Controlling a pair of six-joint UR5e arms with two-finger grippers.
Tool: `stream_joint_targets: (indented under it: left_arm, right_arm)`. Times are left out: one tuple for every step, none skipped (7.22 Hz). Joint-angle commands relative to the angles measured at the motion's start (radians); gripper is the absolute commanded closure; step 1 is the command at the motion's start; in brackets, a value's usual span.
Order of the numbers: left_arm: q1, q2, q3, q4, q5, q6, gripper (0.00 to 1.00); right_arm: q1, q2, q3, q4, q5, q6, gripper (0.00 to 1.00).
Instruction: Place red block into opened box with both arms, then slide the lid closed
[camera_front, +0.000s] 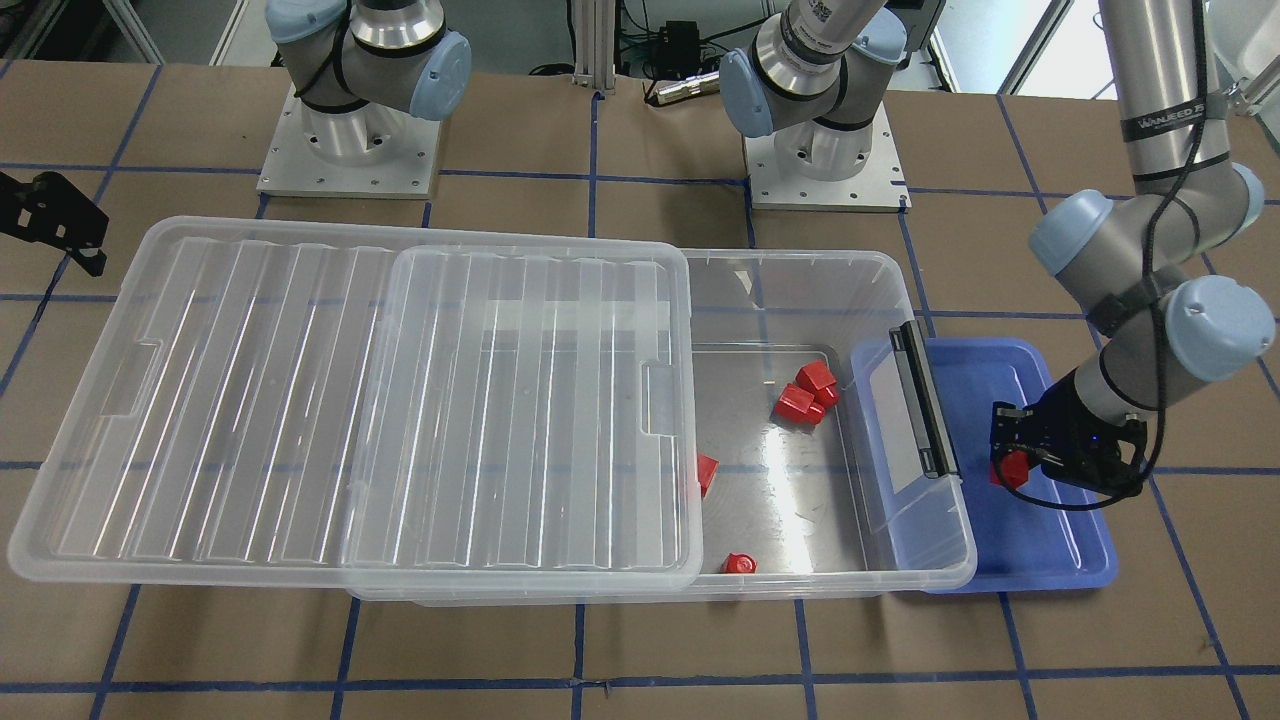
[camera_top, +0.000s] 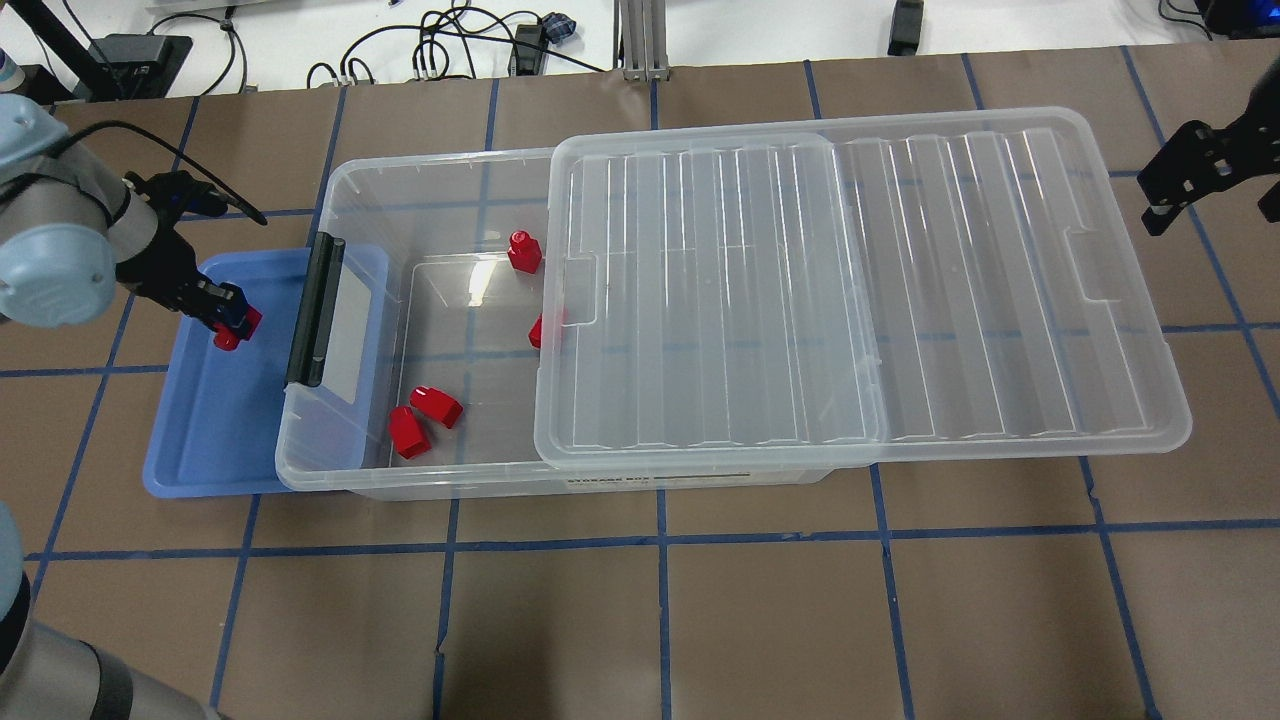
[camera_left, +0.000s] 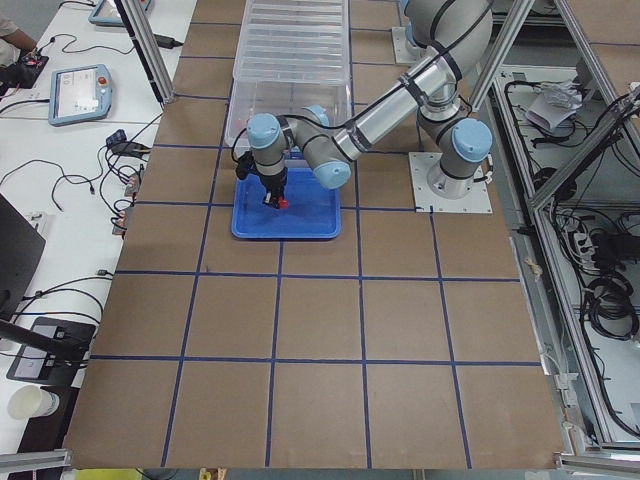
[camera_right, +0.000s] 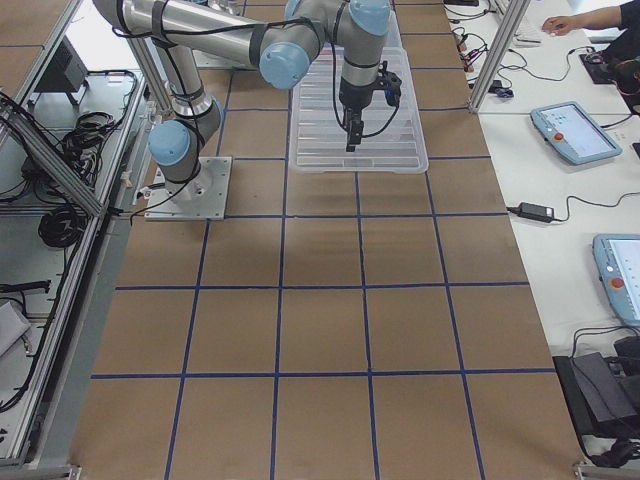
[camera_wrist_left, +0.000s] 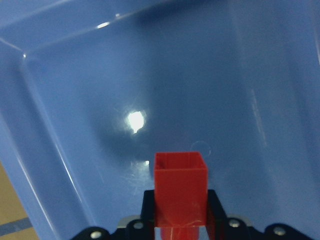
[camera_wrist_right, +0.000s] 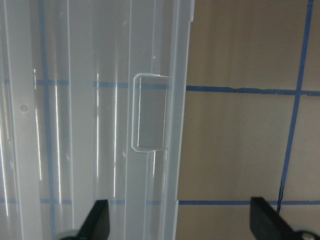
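Your red block (camera_wrist_left: 180, 186) sits clamped between the fingers of the left tool (camera_front: 1008, 458), open end toward the wrist camera; it is over the floor of the blue tray (camera_top: 200, 450), and the views do not settle whether it touches that floor. The tray lies on the table just past the box's handle end; the box (camera_top: 450, 170) overlaps the tray's near edge there, with the black handle (camera_top: 312, 310) lying across the overlap.

The box is open at that handle end; on the exposed floor you see four other red blocks, a pair (camera_top: 420, 418) lying close together near the handle, one upright (camera_top: 524, 252) by the far wall, and one (camera_top: 540, 330) half under the lid's edge. The lid (camera_top: 1000, 250) covers the rest of the box and juts well beyond the end away from the handle; its ribs run crosswise.

The right tool (camera_wrist_right: 180, 222) hangs above that overhanging end with its fingers spread wide and nothing between them; the lid's notch (camera_wrist_right: 149, 117) and rim lie below it, beside bare table.

The table (camera_top: 660, 620) is covered in brown board marked into squares by blue tape (camera_top: 660, 520); both arm bases stand on silver plates (camera_front: 350, 165) bolted to it. Around it you have aluminium frame posts, loose black cables, and white side benches carrying pendants (camera_right: 572, 132); a paper cup (camera_left: 27, 402) stands on one bench, and a person's hand (camera_right: 562, 22) rests on another.
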Motion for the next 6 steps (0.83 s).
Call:
stream_joint_targets:
  left_arm:
    - [-0.077, 0.045, 0.147, -0.206, 0.004, -0.086, 0.99]
    - [-0.146, 0.069, 0.206, -0.294, 0.010, -0.187, 0.99]
    - [-0.189, 0.079, 0.263, -0.374, 0.011, -0.231, 0.99]
    - [-0.224, 0.083, 0.317, -0.402, 0.054, -0.278, 0.99]
    - [-0.281, 0.084, 0.352, -0.460, 0.107, -0.303, 0.99]
    - [-0.348, 0.076, 0.351, -0.463, 0.076, -0.444, 0.99]
  right_arm:
    - [0.000, 0.001, 0.000, 0.000, 0.000, 0.000, 0.00]
    - [0.000, 0.002, 0.000, 0.000, 0.000, 0.000, 0.00]
    - [0.000, 0.002, 0.000, 0.002, 0.000, 0.002, 0.00]
    - [-0.001, -0.001, 0.000, 0.007, 0.000, 0.003, 0.00]
    - [0.000, -0.001, 0.002, 0.010, 0.000, 0.003, 0.00]
    - [0.000, -0.001, 0.002, 0.008, 0.000, 0.002, 0.00]
